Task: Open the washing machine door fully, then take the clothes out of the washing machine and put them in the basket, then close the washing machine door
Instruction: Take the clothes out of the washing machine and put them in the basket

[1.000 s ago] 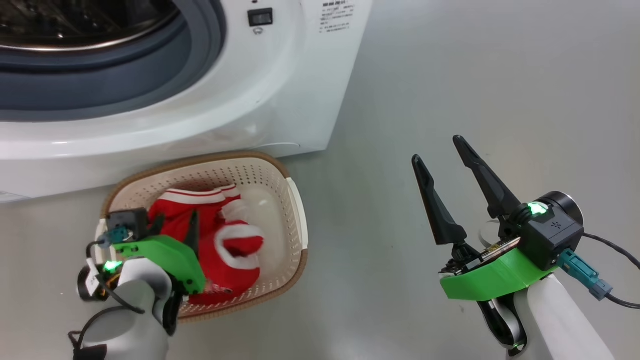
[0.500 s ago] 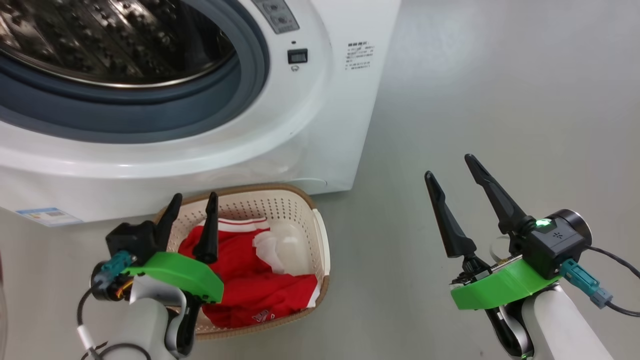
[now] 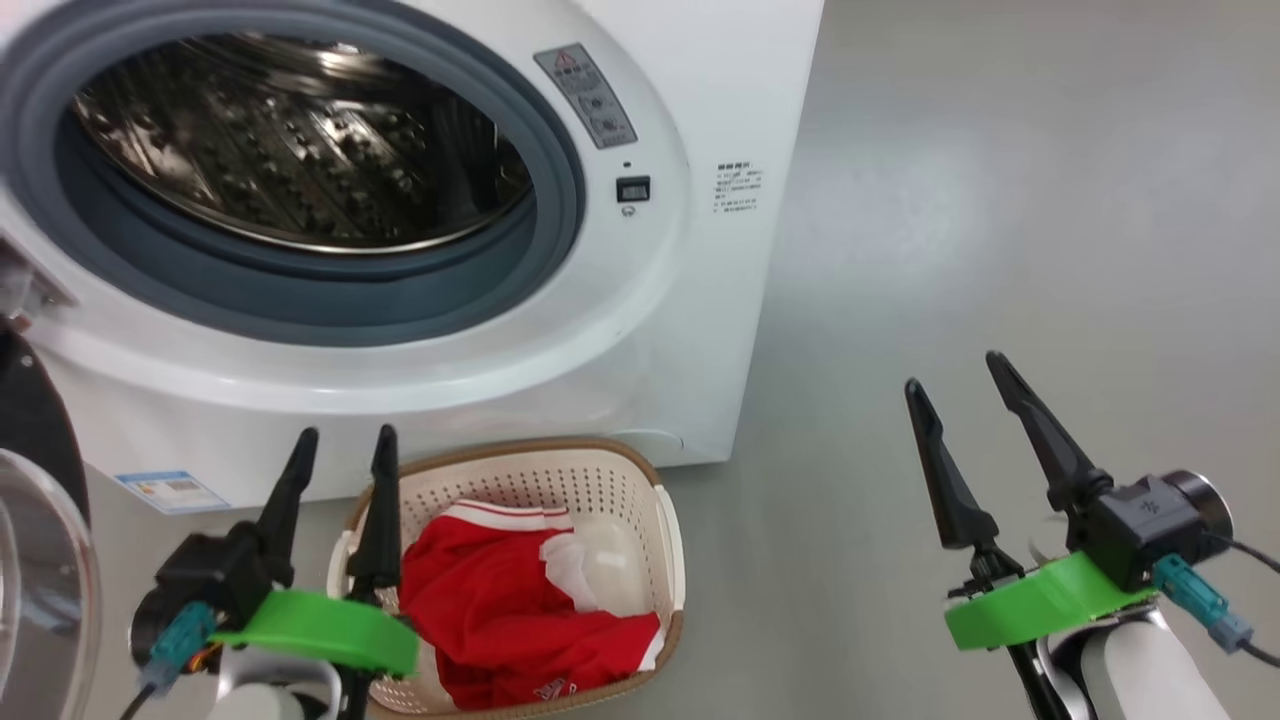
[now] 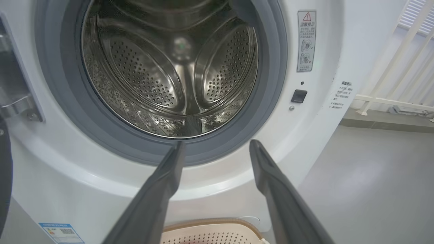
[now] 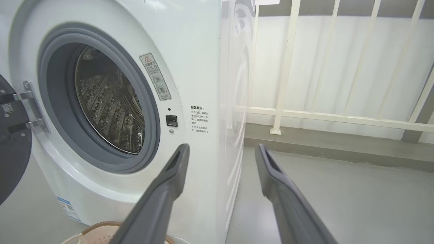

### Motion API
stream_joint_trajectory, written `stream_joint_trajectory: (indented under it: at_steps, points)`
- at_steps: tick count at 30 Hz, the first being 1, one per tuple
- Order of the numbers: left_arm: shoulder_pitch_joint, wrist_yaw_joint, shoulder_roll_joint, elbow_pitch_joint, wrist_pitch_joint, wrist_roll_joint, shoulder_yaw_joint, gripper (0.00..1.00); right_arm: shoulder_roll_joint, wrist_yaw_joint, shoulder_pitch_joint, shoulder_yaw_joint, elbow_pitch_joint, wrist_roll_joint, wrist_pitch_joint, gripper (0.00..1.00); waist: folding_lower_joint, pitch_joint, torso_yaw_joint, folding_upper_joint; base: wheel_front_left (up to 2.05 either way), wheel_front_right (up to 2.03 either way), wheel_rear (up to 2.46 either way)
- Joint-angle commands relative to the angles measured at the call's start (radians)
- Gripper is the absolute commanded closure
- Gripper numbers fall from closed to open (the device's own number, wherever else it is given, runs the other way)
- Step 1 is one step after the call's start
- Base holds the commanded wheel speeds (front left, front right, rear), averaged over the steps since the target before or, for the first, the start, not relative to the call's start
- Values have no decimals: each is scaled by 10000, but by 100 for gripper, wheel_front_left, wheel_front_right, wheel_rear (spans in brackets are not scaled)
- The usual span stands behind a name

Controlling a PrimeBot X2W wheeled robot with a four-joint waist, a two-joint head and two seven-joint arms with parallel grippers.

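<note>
Both empty: left hand (image 3: 346,432) and right hand (image 3: 953,371) spread wide; rounded perforated basket (image 3: 520,447) cradles red jerseys (image 3: 480,600), smooth floor (image 3: 950,200) alongside.

Parted fingers (image 5: 168,184) before the washing machine (image 5: 198,64)

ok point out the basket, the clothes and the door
basket (image 3: 520,445): head view, brown back rim
clothes (image 3: 480,600): head view, middle of the red fabric
door (image 3: 45,590): head view, clear glass bowl
</note>
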Motion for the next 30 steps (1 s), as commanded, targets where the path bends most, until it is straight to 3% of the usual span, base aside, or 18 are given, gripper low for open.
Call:
stream_joint_trajectory:
  at_steps: [1, 12, 30]
  points:
    - [110, -3, 180, -375, -118, 173, 395, 0, -65, 63, 82, 185, -223, -136, -65, 0, 0, -412, 139, 0, 0, 0, 0]
    - [1463, -185, 265, -1705, -118, 278, 960, 0, 98, 63, 953, -252, -237, -463, -65, 0, 0, -1376, 102, 0, 0, 0, 0]
    - [2806, 140, 420, -2556, 381, 297, 1068, 0, 184, 63, 1658, -867, -737, -411, -65, 0, 0, -1759, -102, 0, 0, 0, 0]
